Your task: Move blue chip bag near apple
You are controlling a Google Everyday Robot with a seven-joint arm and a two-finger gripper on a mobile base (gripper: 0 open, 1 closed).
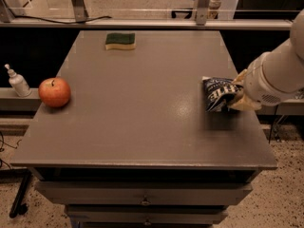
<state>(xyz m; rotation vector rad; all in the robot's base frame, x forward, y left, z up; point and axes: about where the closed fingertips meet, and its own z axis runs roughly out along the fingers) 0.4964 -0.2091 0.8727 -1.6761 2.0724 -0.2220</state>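
At the far left, one small white pump bottle [18, 81] stands upright on a ledge just off the left edge of the bench [142, 108], not on the grey top itself. Just beside it, on the bench near its left edge, sits one apple [54, 92], red-orange, stem up. Farther right and toward the back edge lies one green-and-yellow sponge [120, 41], flat, well apart from everything else.

The middle of the bench top is bare grey surface. Right of it, near the right edge, is the one blue chip bag [218, 93], dark navy with white lettering and crumpled at its right end. It appears raised slightly off the top, with a dim shadow on the surface below it. The bag is well apart from the apple, nearly the full width of the bench away.

One hand [237, 92] reaches in from the right on a thick white arm [278, 77]. Its beige fingers [243, 104] are clenched on the bag's right end, one above and one below.
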